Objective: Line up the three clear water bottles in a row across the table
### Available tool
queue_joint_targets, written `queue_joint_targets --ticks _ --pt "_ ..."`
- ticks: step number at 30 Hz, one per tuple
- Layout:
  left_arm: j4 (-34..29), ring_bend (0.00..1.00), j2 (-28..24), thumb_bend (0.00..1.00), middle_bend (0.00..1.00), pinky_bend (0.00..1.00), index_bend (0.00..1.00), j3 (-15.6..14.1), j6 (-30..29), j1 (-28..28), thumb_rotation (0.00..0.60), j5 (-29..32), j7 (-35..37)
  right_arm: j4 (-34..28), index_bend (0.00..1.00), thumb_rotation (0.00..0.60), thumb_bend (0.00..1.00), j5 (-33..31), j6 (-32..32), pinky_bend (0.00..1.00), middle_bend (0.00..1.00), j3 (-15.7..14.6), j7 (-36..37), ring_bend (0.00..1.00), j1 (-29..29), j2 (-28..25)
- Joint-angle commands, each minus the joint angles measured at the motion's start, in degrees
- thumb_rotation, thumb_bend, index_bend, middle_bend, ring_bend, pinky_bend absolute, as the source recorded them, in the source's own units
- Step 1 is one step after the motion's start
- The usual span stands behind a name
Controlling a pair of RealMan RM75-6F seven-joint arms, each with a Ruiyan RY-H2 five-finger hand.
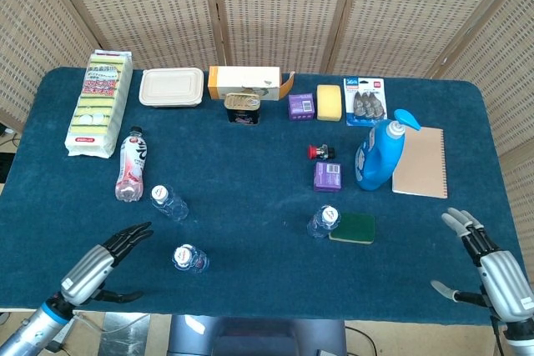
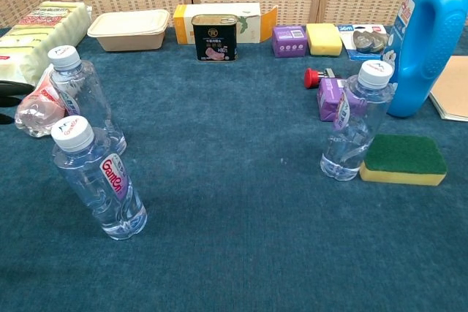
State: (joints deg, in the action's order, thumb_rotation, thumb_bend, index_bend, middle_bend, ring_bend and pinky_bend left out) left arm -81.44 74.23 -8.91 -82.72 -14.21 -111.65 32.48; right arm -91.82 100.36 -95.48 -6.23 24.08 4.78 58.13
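Note:
Three clear water bottles stand upright on the blue table. One bottle (image 1: 190, 258) (image 2: 99, 180) stands near the front left, a second (image 1: 169, 203) (image 2: 82, 96) just behind it, and a third (image 1: 323, 222) (image 2: 357, 120) right of centre beside a green sponge (image 1: 352, 228) (image 2: 404, 159). My left hand (image 1: 104, 263) hovers open at the front left edge, fingers spread toward the nearest bottle and a short way left of it; its fingertips (image 2: 10, 89) show at the chest view's left edge. My right hand (image 1: 492, 268) is open at the front right corner, holding nothing.
A pink bottle (image 1: 131, 165) lies left of the clear pair. A blue detergent jug (image 1: 380, 154), purple box (image 1: 328, 176), red-capped item (image 1: 320, 152) and notebook (image 1: 420, 162) sit at right. A sponge pack (image 1: 100, 102), lunch box (image 1: 171, 87), carton (image 1: 244, 82) and tin (image 1: 242, 108) line the back.

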Motion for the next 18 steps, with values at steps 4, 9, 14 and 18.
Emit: queue_joint_targets --ticks 4,9,14,18 --pt "3.35 0.0 6.9 0.14 0.0 0.1 0.0 0.91 2.03 -3.17 0.6 2.21 6.32 0.75 0.07 0.6 0.03 1.05 -0.89 0.28 0.05 0.24 2.21 0.05 -0.47 -0.47" --pt "5.69 0.0 10.4 0.14 0.0 0.1 0.0 0.9 3.47 -5.1 0.6 3.38 10.3 0.95 0.06 0.6 0.03 1.77 -1.6 0.28 0.05 0.46 3.35 0.05 -0.73 -0.61" --pt "8.46 0.0 13.62 0.14 0.0 0.1 0.0 0.88 4.58 -6.46 0.6 4.73 13.18 1.34 0.06 0.6 0.03 2.19 -1.75 0.28 0.05 0.56 4.51 0.05 -0.81 -0.74" --pt "10.73 0.0 16.17 0.15 0.0 0.11 0.0 0.95 5.18 -7.3 0.6 5.6 14.12 1.65 0.06 0.6 0.03 2.33 -2.03 0.28 0.05 0.72 5.5 0.05 -0.92 -0.94"
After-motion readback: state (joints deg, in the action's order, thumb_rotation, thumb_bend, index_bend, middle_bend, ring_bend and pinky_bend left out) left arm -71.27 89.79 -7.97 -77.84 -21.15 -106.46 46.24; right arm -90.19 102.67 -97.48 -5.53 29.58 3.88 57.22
